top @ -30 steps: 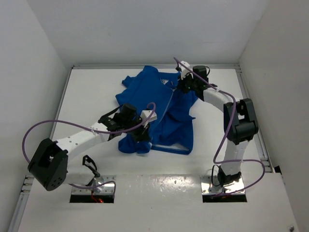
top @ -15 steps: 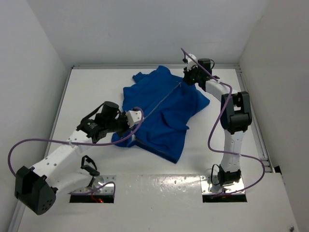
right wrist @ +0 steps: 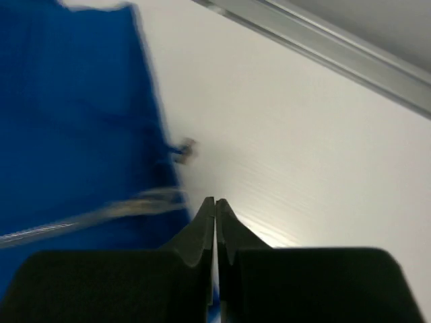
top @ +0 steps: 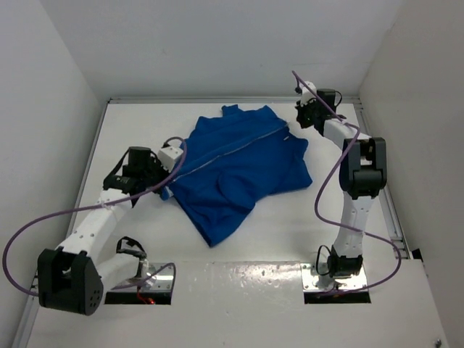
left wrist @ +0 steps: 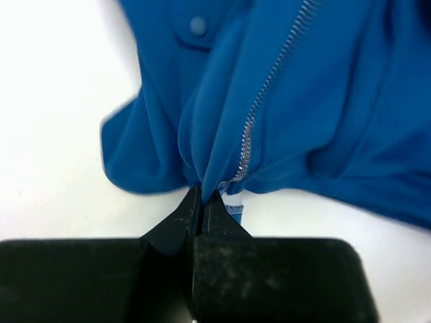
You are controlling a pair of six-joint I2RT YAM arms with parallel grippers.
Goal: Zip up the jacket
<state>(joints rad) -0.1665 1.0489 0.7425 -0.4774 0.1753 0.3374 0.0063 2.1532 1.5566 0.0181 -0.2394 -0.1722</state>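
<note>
Jacket: blue, lying spread on the white desk, mid-desk and nearer the far edge than the near one. It lies skewed, with one end toward the left edge and the other toward the far right corner. A lower corner of the cloth points at the near edge.

Zipper: light metal teeth running as one diagonal line across the cloth, from the left-edge side up toward the far right corner. The teeth look meshed along the stretch that the left wrist view shows.

Left gripper: jaws closed down narrow, pinching the hem right at the foot of the zipper. The blue cloth bunches into folds at the fingertips. A strip of white lining shows just beside the pinch. A blue snap button sits on the cloth further up.

Right gripper: near the far right corner, fingers pressed together with no gap visible. The tips sit just beside the jacket's edge, over bare desk. The blurred zipper end stops just short of the fingers. Cannot tell whether any cloth is caught between them. A small blurred tab sticks out from the cloth edge nearby. A metal rail runs along the far edge.
</note>
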